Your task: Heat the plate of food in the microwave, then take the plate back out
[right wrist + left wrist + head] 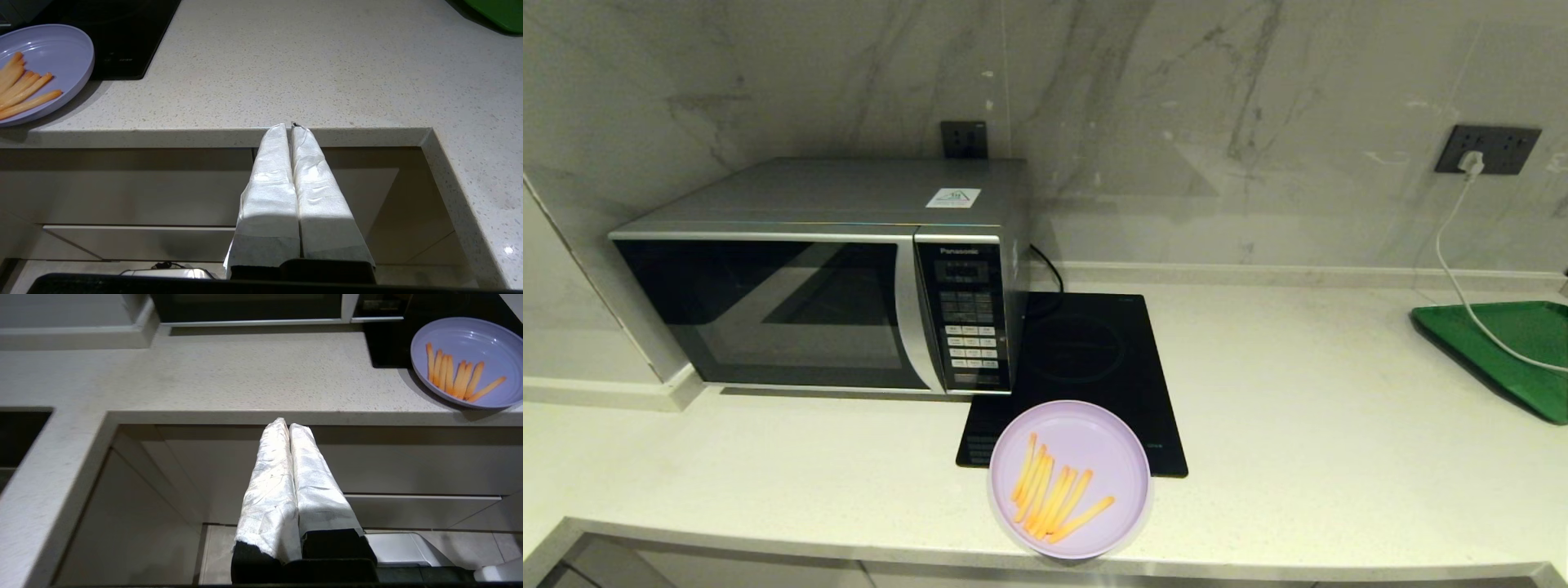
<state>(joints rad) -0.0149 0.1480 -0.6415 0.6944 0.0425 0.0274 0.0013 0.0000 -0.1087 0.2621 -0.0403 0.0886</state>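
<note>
pale speckled counter (1298, 408), marble wall (1176, 122); left gripper (288, 424), right gripper (289, 127) both shut, in front of and above counter edge.

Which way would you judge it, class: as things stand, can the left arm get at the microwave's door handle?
Probably yes. The left gripper is shut and moving above counter height in front of the edge, and bare counter lies between it and the microwave; the plate of food sits off to the side.
</note>
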